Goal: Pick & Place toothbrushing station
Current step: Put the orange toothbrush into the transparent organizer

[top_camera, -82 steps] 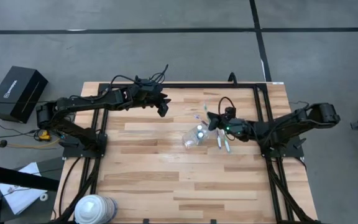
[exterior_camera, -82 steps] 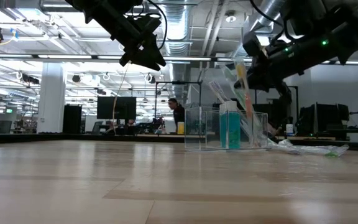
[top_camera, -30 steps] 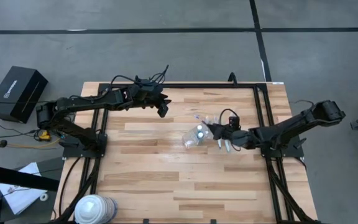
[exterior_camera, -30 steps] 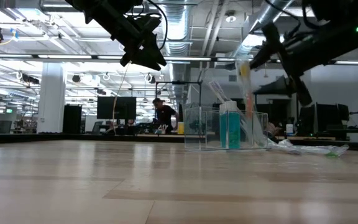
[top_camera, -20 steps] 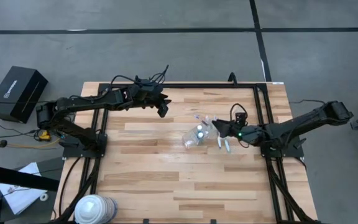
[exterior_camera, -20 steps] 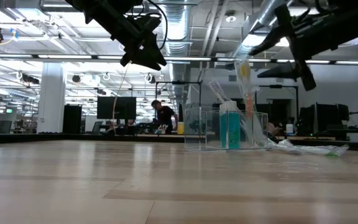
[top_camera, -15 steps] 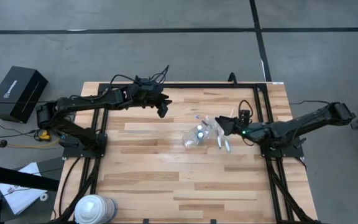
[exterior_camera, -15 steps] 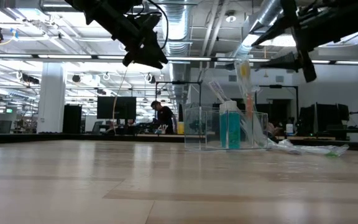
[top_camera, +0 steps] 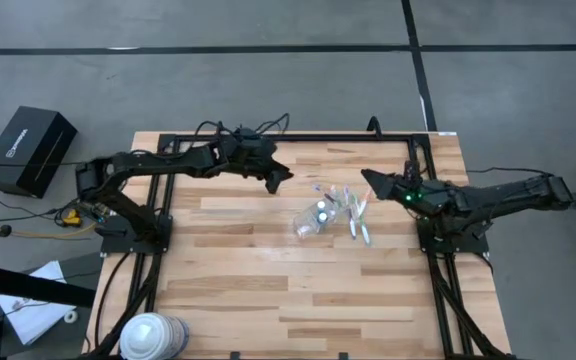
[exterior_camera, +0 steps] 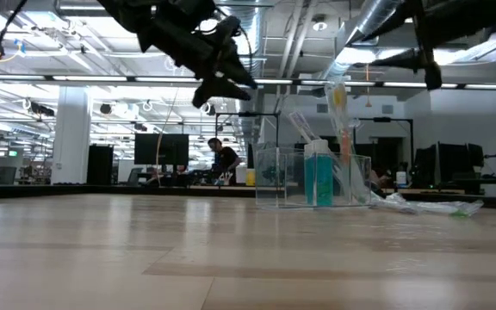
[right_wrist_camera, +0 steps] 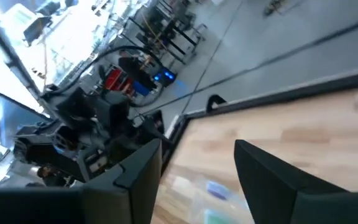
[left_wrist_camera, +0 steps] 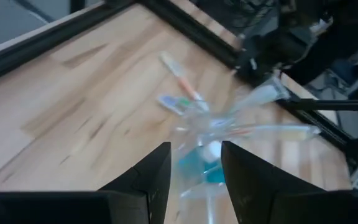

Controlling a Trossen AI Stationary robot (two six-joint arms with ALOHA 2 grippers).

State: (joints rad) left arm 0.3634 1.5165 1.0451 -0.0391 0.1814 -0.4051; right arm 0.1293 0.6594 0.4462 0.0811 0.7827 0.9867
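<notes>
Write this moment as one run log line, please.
left gripper: open, empty, above table | right gripper: open, empty, beside cup | cup: upright, holds toothbrushes and blue tube | wrappers: on table

Bench [top_camera: 248,260]: pale wood planks, light-and-tan striped pattern, black frame. Cup [exterior_camera: 313,178] below right pincer [exterior_camera: 427,65]: clear, see-through. Tube [exterior_camera: 318,175] inside cup: teal-blue body, white end. Toothbrushes [exterior_camera: 341,129] in cup: pastel pink, green, white. Both pincers: black; left pincer [exterior_camera: 222,84] black too. Box [top_camera: 30,148] on floor: black, white lettering. Roll [top_camera: 153,336] at bench edge: white and blue.
</notes>
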